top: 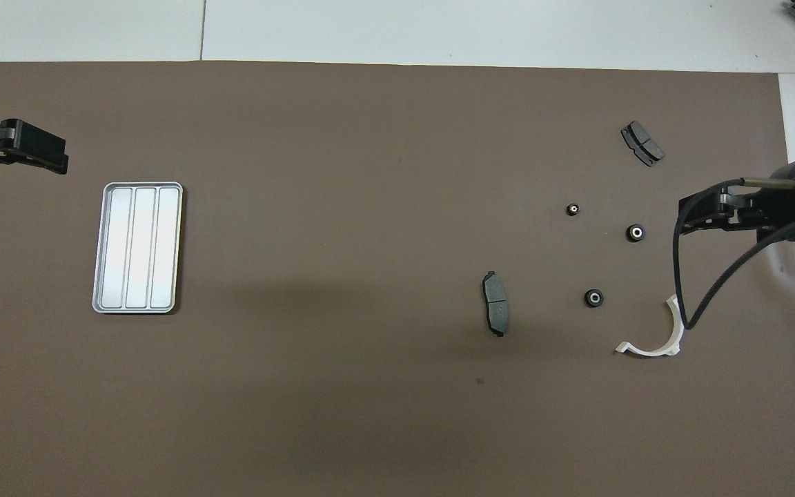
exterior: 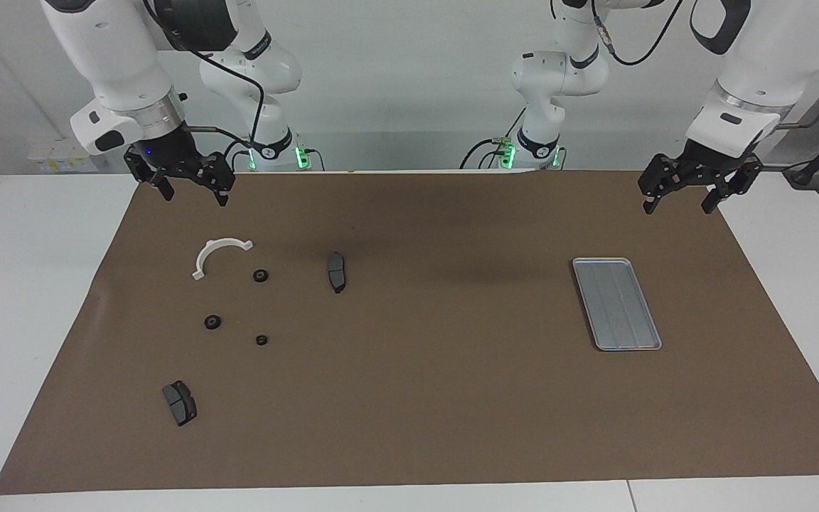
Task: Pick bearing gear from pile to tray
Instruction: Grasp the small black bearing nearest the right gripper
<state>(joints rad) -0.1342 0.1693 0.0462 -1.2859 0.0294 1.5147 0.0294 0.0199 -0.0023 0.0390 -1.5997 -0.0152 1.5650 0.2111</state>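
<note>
Both arms are up and waiting. The right gripper (exterior: 191, 186) hangs in the air over the brown mat (exterior: 409, 398) at the right arm's end of the table, fingers spread apart and holding nothing. The left gripper (exterior: 680, 198) hangs over the mat's edge at the left arm's end — fingers apart too, nothing between them. Down on the mat, the pile is a loose scatter at the right arm's end: the white half-ring bracket (exterior: 216, 254) lies nearest the robots, and three small black bearing rings (exterior: 260, 275) sit farther out, each well apart from the others. One dark grey brake pad (exterior: 337, 271) lies beside the nearest ring, toward the middle of the table, and a second brake pad (exterior: 179, 402) rests farthest from the robots. The silver tray (exterior: 616, 304) sits flat at the left arm's end, well apart from the pile — its ridged floor bare and shining.
</note>
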